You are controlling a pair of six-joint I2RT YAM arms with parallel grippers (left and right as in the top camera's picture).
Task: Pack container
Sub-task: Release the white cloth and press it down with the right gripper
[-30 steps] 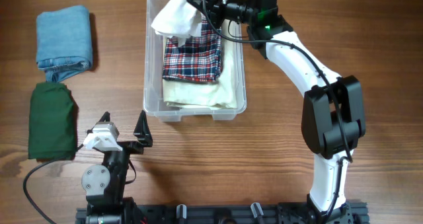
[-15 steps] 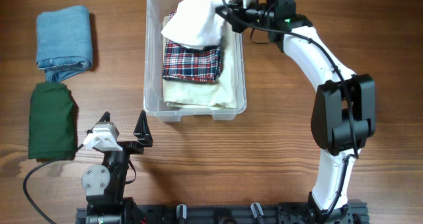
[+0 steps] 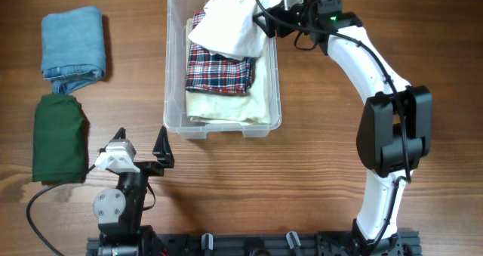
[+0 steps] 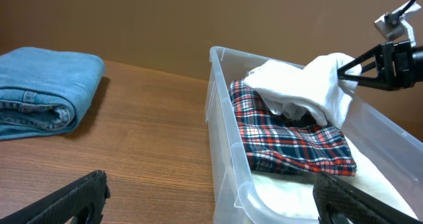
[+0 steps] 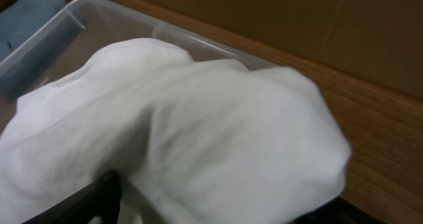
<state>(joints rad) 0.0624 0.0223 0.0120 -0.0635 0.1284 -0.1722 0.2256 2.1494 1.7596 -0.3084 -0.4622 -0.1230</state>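
Fingers on my right gripper [image 3: 266, 18] hover over the container's [image 3: 170, 67] far right corner, mid-table toward the far edge. The white cloth [image 3: 229, 26] is lying on the plaid one [image 3: 219, 69]. Left wrist view: left gripper [image 4: 215, 201] gaping, parked near, holding nothing. Right wrist: fingers [image 5: 99, 196] spread wide, I'd guess so the cloth settles onto the pile.

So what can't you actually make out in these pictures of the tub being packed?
- Right wrist view: the white cloth fills about half the frame, hiding the rest of the container.
- Overhead: whether the right gripper touches that cloth; folds hide its fingertips.
- All views: the container's base, under the plaid cloth and cream cloth.
- Left wrist view: the jeans, cut off by the left edge.
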